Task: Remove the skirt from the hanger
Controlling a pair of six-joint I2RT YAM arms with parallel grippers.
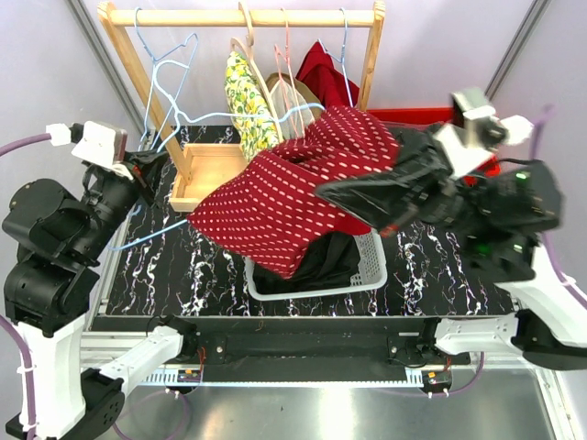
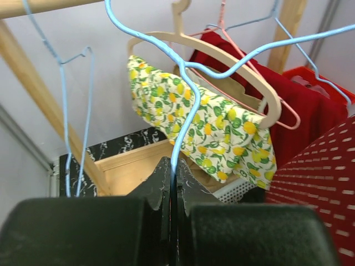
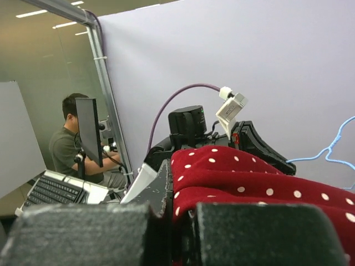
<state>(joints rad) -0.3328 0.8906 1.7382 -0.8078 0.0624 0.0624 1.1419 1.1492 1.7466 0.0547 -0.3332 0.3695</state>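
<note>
The red skirt with white dots (image 1: 293, 188) hangs spread in the air over the middle of the table. My right gripper (image 1: 328, 191) is shut on its right edge; in the right wrist view the fabric (image 3: 249, 177) bunches between the fingers of that gripper (image 3: 180, 194). My left gripper (image 1: 151, 167) is shut on the thin blue wire hanger (image 1: 229, 116), whose wire runs toward the skirt. In the left wrist view the hanger wire (image 2: 188, 94) rises out of the closed left gripper (image 2: 173, 172), and the skirt (image 2: 321, 177) shows at the lower right.
A wooden clothes rack (image 1: 238, 16) at the back holds more hangers, a lemon-print garment (image 1: 249, 101) and a dark red garment (image 1: 326, 69). A white basket (image 1: 367, 266) with black cloth sits under the skirt. A wooden tray (image 1: 206, 174) lies to its left, and a red bin (image 1: 413, 116) is behind.
</note>
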